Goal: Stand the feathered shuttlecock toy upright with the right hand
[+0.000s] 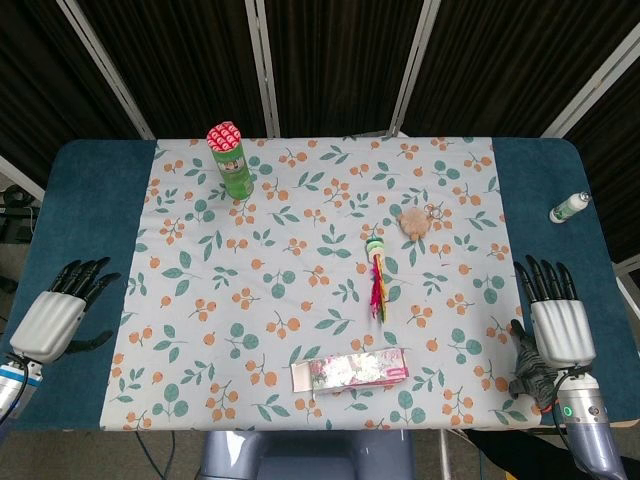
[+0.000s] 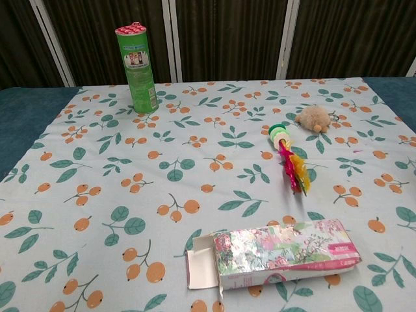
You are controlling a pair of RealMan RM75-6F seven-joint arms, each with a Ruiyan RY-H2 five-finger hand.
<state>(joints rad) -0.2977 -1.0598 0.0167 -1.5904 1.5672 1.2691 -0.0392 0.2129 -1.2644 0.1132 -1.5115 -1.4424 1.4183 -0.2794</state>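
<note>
Shuttlecock (image 1: 377, 276) lies flat mid-cloth, base far, feathers near; not yet stood up. Right hand (image 1: 556, 320) rests released at right counter (image 1: 560, 200) edge, left hand (image 1: 60, 308) likewise idle, grasping nothing.

The head view looks steeply down on the whole desk (image 1: 90, 200). The chest view sits low and near, facing across it. Both share the patterned cloth (image 1: 300, 240).

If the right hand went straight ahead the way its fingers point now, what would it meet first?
The right hand points up the bare blue table edge, beside the printed cloth. The way looks free; the small white bottle lies slightly to the side and might be grazed. The shuttlecock toy is well off this line.
</note>
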